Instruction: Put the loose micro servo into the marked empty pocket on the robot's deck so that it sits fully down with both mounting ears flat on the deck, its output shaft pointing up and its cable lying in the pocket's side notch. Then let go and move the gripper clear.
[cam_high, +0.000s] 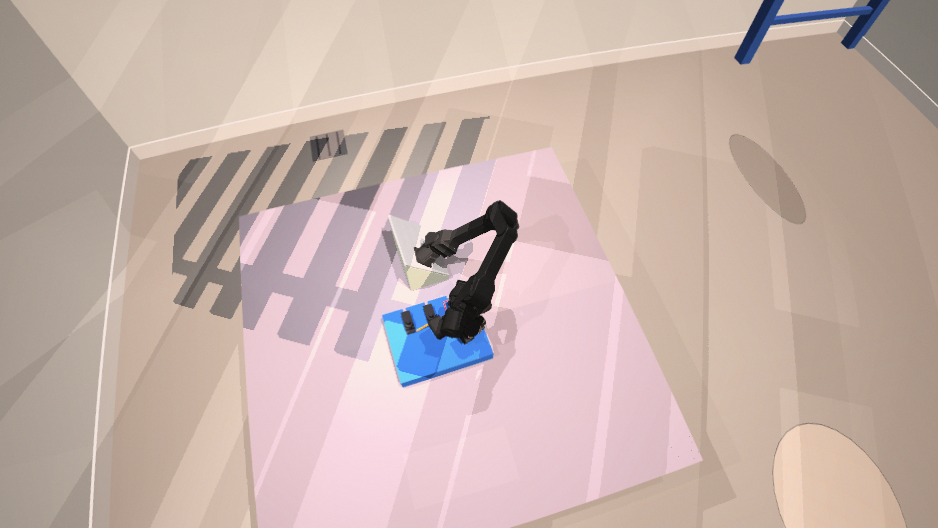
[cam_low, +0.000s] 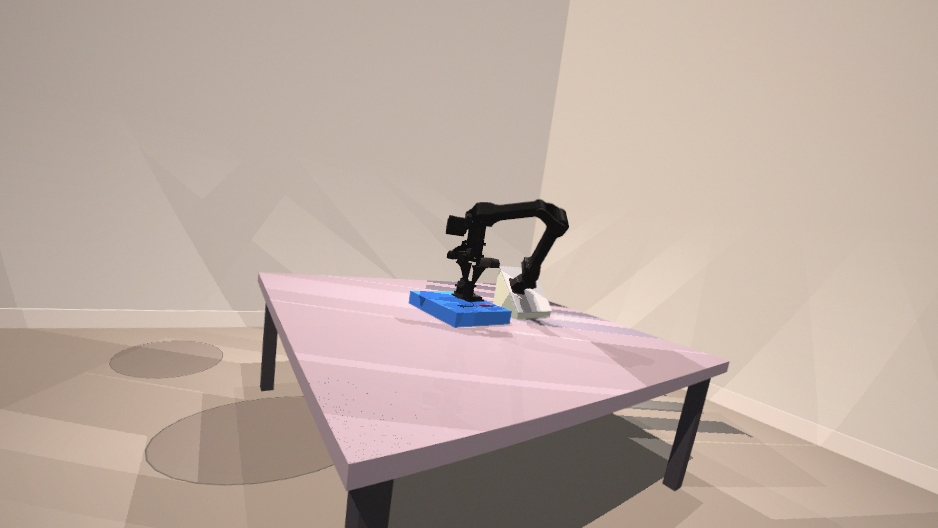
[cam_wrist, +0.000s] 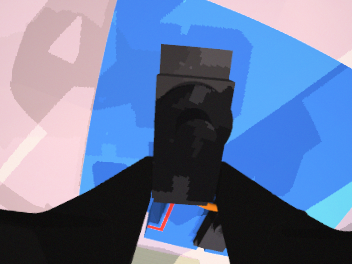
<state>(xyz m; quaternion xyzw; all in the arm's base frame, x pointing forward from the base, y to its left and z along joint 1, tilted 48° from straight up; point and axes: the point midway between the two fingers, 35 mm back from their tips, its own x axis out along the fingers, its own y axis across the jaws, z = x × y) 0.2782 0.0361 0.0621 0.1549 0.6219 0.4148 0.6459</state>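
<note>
My gripper (cam_low: 466, 285) (cam_wrist: 184, 167) is shut on the loose black micro servo (cam_wrist: 192, 120) (cam_low: 468, 297), low over the blue deck (cam_high: 426, 360) (cam_low: 429, 310) (cam_wrist: 285, 165). Its round output boss faces the wrist camera, so it points up. Any gap between servo and deck is too small to tell. An orange cable (cam_wrist: 210, 207) (cam_high: 422, 326) shows past the servo's lower end. Part of the red pocket outline (cam_wrist: 167, 217) (cam_high: 445, 304) shows below the servo in the wrist view; the rest is hidden. The servo is beside the pocket, not in it.
Two dark servos, one at the deck's edge (cam_high: 407, 321) and one nearer my gripper (cam_high: 429, 311), sit on the deck; one also shows low in the wrist view. The arm's pale wedge-shaped base (cam_high: 401, 239) (cam_low: 539, 306) stands behind the deck on the pink table (cam_high: 525, 406) (cam_low: 459, 393).
</note>
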